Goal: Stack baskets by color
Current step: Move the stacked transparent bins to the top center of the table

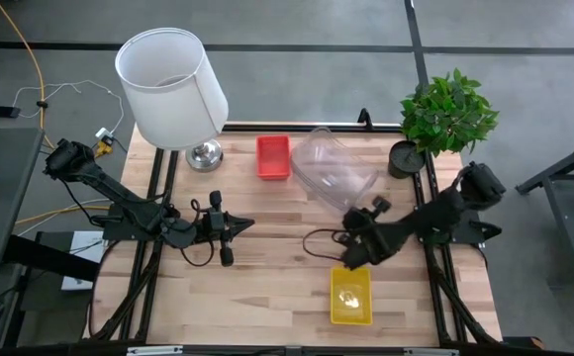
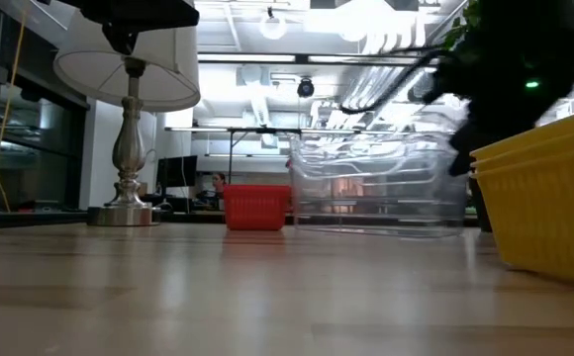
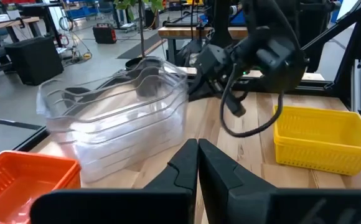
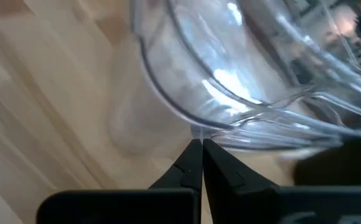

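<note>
Right claw (image 4: 196, 144), closed, meets clear bins (image 4: 255, 74).

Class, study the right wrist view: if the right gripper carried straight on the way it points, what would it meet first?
Most likely the stacked clear transparent plastic bins: the shut right gripper points at their rim, apparently almost touching, though depth is uncertain.

Bare tabletop (image 1: 267, 267) between arms; lamp (image 1: 173, 89), plant (image 1: 447, 114) block far corners.
</note>
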`<move>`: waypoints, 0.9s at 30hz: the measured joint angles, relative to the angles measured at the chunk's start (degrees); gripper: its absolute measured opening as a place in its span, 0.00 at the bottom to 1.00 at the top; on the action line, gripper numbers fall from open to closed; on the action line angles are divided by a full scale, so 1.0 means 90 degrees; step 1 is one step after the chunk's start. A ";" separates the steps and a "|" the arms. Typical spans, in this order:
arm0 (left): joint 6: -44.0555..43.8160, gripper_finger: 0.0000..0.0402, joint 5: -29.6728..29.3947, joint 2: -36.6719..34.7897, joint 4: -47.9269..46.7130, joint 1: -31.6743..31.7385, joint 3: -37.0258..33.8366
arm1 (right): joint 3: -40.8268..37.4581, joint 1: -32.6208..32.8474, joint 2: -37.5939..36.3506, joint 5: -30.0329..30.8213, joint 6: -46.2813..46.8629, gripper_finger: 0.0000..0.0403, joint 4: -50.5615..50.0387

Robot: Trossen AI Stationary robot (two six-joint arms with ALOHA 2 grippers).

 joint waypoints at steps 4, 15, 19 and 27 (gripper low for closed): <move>0.0000 0.00 0.0000 0.0000 0.0000 0.0000 0.0000 | 0.0109 -0.0463 0.0000 0.0030 -0.1440 0.00 0.1258; 0.0000 0.00 -0.0002 0.0000 0.0000 -0.0002 0.0000 | 0.0243 -0.1506 0.0002 -0.0435 -0.4601 0.00 0.4657; 0.0000 0.00 -0.0001 0.0000 0.0000 0.0000 0.0000 | 0.0243 -0.1958 0.0002 -0.1014 -0.5268 0.00 0.5663; 0.0000 0.00 -0.0002 0.0000 0.0000 0.0001 0.0000 | 0.0243 -0.2918 0.0005 -0.2203 -0.5864 0.00 0.7021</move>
